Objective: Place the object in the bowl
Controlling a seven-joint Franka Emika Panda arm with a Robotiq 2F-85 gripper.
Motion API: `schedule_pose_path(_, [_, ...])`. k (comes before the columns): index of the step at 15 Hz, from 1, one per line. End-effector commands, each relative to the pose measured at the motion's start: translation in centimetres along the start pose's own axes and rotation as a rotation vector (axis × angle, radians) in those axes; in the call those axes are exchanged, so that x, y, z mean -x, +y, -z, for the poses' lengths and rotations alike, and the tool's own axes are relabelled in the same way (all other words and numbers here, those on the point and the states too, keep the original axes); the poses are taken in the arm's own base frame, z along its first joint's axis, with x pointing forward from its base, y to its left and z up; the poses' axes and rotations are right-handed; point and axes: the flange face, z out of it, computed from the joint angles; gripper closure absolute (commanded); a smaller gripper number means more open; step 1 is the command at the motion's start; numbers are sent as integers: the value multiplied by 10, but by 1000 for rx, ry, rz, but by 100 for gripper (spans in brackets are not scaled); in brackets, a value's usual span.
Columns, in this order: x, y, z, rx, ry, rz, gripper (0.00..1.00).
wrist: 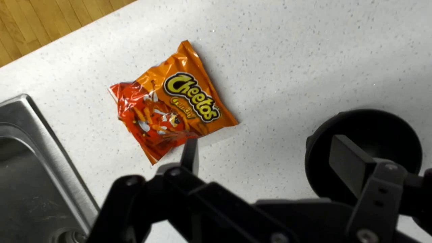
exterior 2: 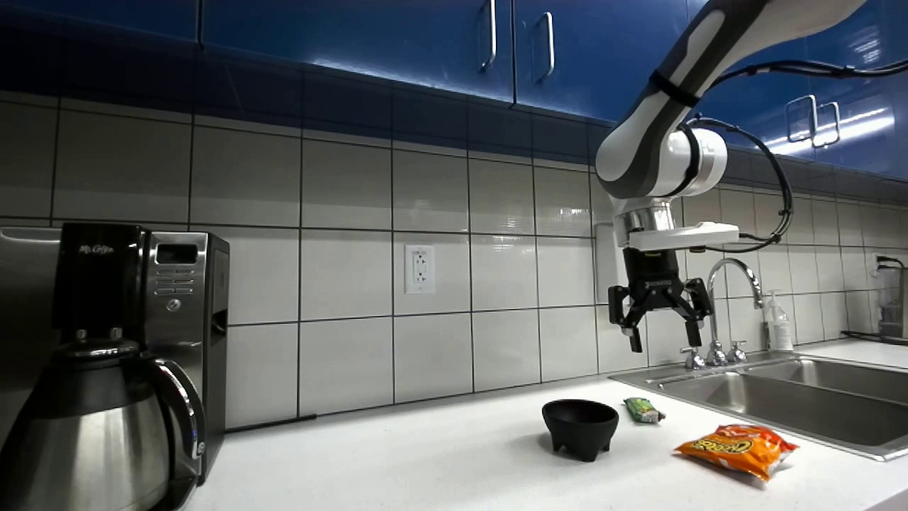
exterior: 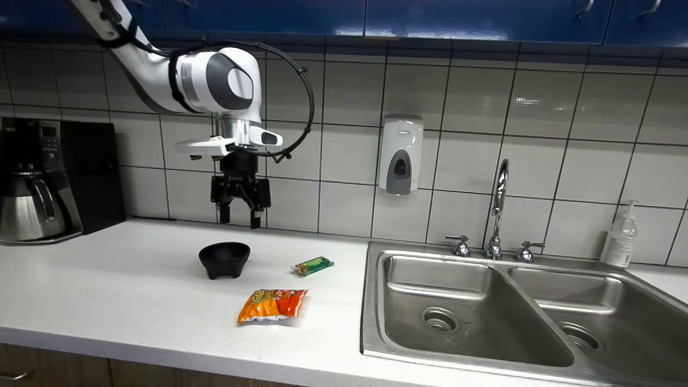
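Overhanging blue cabinets (exterior: 264,16), white counter (exterior: 145,301)

Plain black bowl (exterior: 224,263), green object (exterior: 315,265), orange-red snack packet (wrist: 179,103), speckled white counter (wrist: 287,60).
Object: green with paler marks, brownish toward one end; print too small to read. Packet: part orange, part red, yellow "Cheetos" lettering edged black and white. Counter: white, fine grey flecks. Gripper (exterior 2: 664,338): black. Arm (exterior 2: 674,160): white, dark grey panels. Wall tiles (exterior: 349,153): off-white, dark grout grid. Wall cabinets (exterior 2: 397,42): glossy blue. Sink (exterior: 372,312): silver-grey. Coffee maker (exterior 2: 99,277): black and silver. Soap dispenser (exterior: 401,131): white, grey front panel. Floor (wrist: 47,23): yellow-brown planks. Lower cabinets (exterior: 59,365): brown.
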Motion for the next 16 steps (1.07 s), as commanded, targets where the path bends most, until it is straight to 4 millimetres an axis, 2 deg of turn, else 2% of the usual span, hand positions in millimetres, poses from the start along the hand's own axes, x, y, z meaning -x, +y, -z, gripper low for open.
schedule_pose_path(1, [-37,11,-3,-21,20,-42,0])
schedule_pose_path(11, [-122,24,-40,-13,35,-71,0])
schedule_pose_path(16, [-152,31,-63,-2,26,-87,0])
